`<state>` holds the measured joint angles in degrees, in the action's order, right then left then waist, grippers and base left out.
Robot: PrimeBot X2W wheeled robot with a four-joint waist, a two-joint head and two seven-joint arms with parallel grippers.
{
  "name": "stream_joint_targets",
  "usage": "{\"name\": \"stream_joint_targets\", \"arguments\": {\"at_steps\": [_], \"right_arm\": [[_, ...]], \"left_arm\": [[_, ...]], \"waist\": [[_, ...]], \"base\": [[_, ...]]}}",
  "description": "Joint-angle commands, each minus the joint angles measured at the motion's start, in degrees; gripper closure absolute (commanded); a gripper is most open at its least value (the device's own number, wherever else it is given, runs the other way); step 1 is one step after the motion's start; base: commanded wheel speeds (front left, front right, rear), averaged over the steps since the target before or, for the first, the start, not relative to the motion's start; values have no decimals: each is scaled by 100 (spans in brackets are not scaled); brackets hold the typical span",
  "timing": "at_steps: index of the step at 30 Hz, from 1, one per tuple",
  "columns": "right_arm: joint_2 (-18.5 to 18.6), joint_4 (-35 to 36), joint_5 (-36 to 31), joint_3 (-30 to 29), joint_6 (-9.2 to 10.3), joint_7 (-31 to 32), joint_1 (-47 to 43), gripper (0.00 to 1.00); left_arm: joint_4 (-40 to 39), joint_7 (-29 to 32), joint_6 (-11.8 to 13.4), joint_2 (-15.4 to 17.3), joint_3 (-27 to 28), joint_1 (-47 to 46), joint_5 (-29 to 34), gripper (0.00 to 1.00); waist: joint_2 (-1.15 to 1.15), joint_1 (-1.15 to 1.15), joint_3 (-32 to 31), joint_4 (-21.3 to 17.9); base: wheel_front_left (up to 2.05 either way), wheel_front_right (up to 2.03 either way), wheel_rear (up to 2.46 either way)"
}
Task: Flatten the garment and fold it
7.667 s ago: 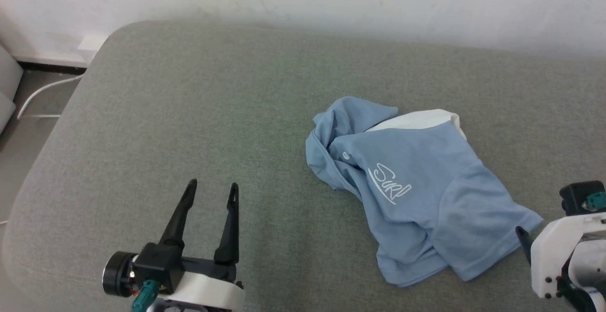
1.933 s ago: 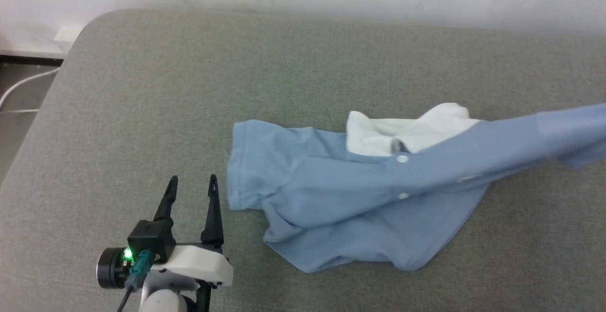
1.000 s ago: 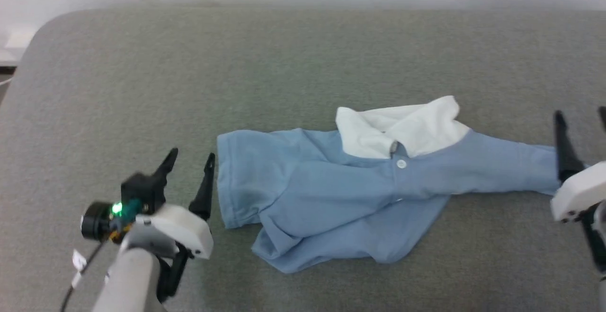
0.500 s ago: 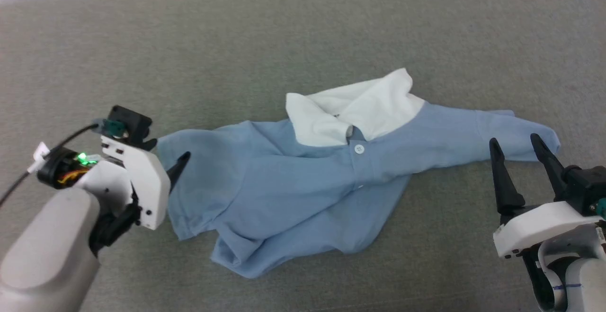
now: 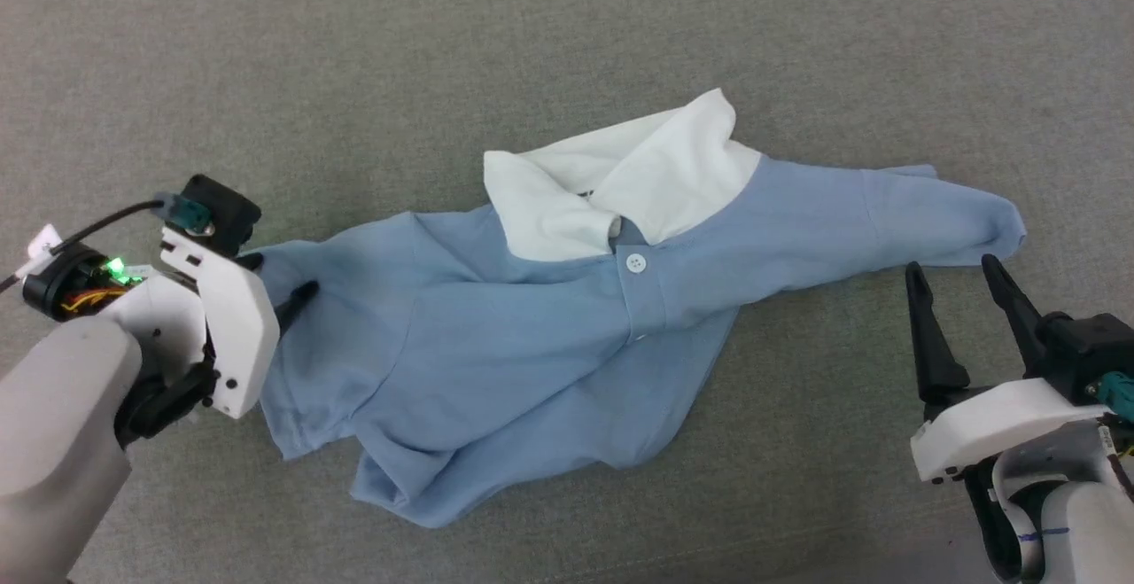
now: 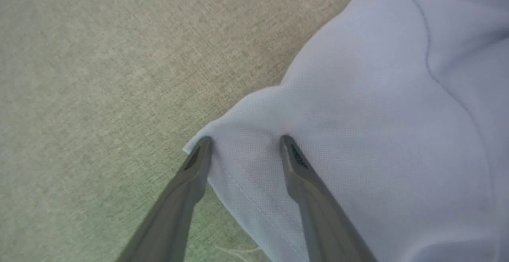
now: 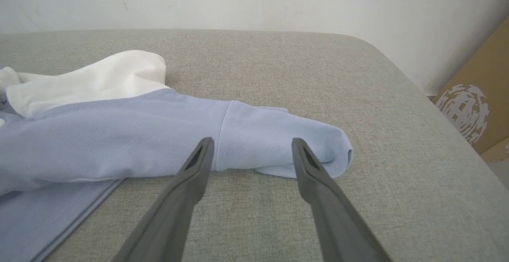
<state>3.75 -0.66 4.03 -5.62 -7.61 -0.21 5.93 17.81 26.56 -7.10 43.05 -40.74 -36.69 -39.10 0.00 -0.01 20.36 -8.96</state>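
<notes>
Shirt: the garment (image 5: 532,327) lies crumpled in the middle of the gray cushion (image 5: 266,79). Its white collar (image 5: 620,185) is at the far side, and its bottom half is bunched up.
Left pincer: the left gripper (image 6: 245,139) is spread wide at the corner of the left sleeve (image 5: 328,371). One tip is at the very edge and the other is over the cloth.
Hard to see: the tips may be pressing on the sleeve or just above it. I cannot tell which.
Right pincer: the right gripper (image 5: 950,267) is spread wide too and holds nothing. It sits just beside the end of the right sleeve (image 5: 939,216), not touching.
Step now: probably grabbing a sleeve to pull the shirt flat.
Do it well: slide one tip under the hem, then pinch both layers firmly.
Next: probably bring the right pincer onto its sleeve and pull both ways gently.
Watch out: a tiny pinch at the corner could slip off.
</notes>
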Motion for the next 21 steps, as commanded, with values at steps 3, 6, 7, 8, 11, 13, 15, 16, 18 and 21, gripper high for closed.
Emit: {"name": "stream_joint_targets", "arguments": {"at_steps": [3,6,7,8,11,13,15,16,18,21], "right_arm": [[-32,-21,-57,9,12,-46,51,0],[-31,-15,-100,-16,12,-31,26,0],[-17,-13,-117,-26,12,-21,14,0],[-1,-8,-129,-36,12,-7,-3,0],[56,24,-143,-43,12,57,-61,0],[94,57,-143,-31,12,119,-104,0],[144,98,-144,11,12,197,-145,0],[160,125,-133,33,12,235,-156,0],[182,165,-90,79,12,323,-177,0],[238,141,-19,126,12,515,-239,0]], "left_arm": [[449,-168,-14,-83,-178,244,-128,100],[631,-763,304,-119,52,205,-20,100],[691,-976,448,-133,137,212,17,100],[743,-1181,593,-149,221,230,45,100],[864,-1757,976,-191,501,335,23,100],[908,-2100,1222,-217,695,420,-22,100],[925,-2402,1483,-234,889,508,-68,100],[934,-2538,1601,-236,979,563,-94,100],[954,-2707,1787,-236,1091,707,-136,100],[959,-2763,1881,-323,1085,994,-220,100]], "waist": [[0,1,21,80],[0,1,-78,189],[0,1,-137,236],[0,1,-199,288],[0,1,-376,459],[0,1,-477,577],[0,1,-546,695],[0,1,-563,746],[0,1,-579,836],[0,1,-567,955]], "base": [[0,0,0],[0,0,0],[0,0,0],[0,0,0],[0,0,0],[0,0,0],[0,0,0],[0,0,0],[0,0,0],[0,0,0]]}}
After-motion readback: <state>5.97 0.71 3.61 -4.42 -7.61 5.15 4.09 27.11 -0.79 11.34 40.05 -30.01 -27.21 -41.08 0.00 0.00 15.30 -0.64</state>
